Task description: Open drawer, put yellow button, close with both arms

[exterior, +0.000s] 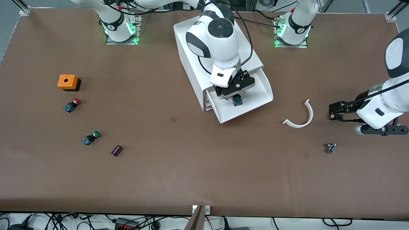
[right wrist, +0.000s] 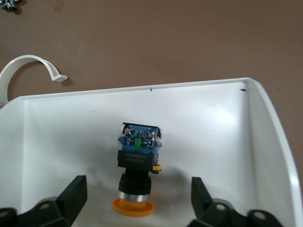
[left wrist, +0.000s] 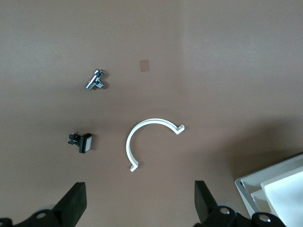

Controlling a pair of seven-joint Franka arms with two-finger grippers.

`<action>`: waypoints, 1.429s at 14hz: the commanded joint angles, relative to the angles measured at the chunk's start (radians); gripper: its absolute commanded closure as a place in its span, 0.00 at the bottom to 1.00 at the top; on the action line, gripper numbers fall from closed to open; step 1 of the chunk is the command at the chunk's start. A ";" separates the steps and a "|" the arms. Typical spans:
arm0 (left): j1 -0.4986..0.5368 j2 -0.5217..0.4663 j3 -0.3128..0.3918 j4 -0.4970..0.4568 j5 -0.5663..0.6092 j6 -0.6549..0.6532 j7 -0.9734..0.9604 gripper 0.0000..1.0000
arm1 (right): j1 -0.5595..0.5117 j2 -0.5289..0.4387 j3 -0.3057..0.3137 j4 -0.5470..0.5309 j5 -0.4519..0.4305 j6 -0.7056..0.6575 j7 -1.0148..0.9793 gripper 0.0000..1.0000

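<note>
yellow button (right wrist: 137, 163) in drawer (right wrist: 227, 123) (cap half-hidden)

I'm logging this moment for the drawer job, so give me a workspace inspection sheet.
Surface: brown table, bare between items.
Job's things: drawer pulled open; yellow button lies in it.
Clutter: orange box, red button, green button, white curved clip, small metal fitting.
Grippers: right gripper open over the yellow button; left gripper open, waiting beside the clip.
Cables: black ones over the cabinet.
Surroundings: more cables below the table edge.
</note>
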 commanded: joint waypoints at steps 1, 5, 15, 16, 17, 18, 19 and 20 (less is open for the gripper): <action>0.011 -0.002 -0.004 -0.005 -0.057 -0.001 -0.030 0.00 | 0.002 -0.002 -0.012 0.100 -0.002 -0.109 0.013 0.00; -0.006 -0.002 -0.043 -0.057 -0.075 0.078 -0.243 0.00 | -0.069 -0.060 -0.031 0.138 -0.004 -0.257 0.006 0.00; -0.128 0.043 -0.188 -0.289 -0.057 0.462 -0.778 0.00 | -0.473 -0.083 -0.054 0.107 0.004 -0.465 -0.266 0.00; -0.159 0.057 -0.188 -0.289 -0.057 0.485 -0.828 0.00 | -0.513 -0.085 -0.054 0.107 0.005 -0.484 -0.266 0.00; -0.177 0.076 -0.188 -0.289 -0.056 0.499 -0.846 0.00 | -0.559 -0.086 -0.054 0.107 0.005 -0.489 -0.271 0.00; -0.205 0.089 -0.186 -0.293 -0.042 0.511 -0.856 0.00 | -0.607 -0.097 -0.049 0.105 0.007 -0.501 -0.277 0.00; -0.219 0.095 -0.188 -0.302 -0.004 0.517 -0.859 0.00 | -0.626 -0.103 -0.049 0.107 0.005 -0.533 -0.312 0.00; -0.222 0.097 -0.189 -0.310 0.036 0.535 -0.875 0.00 | -0.630 -0.104 -0.057 0.107 0.004 -0.559 -0.345 0.00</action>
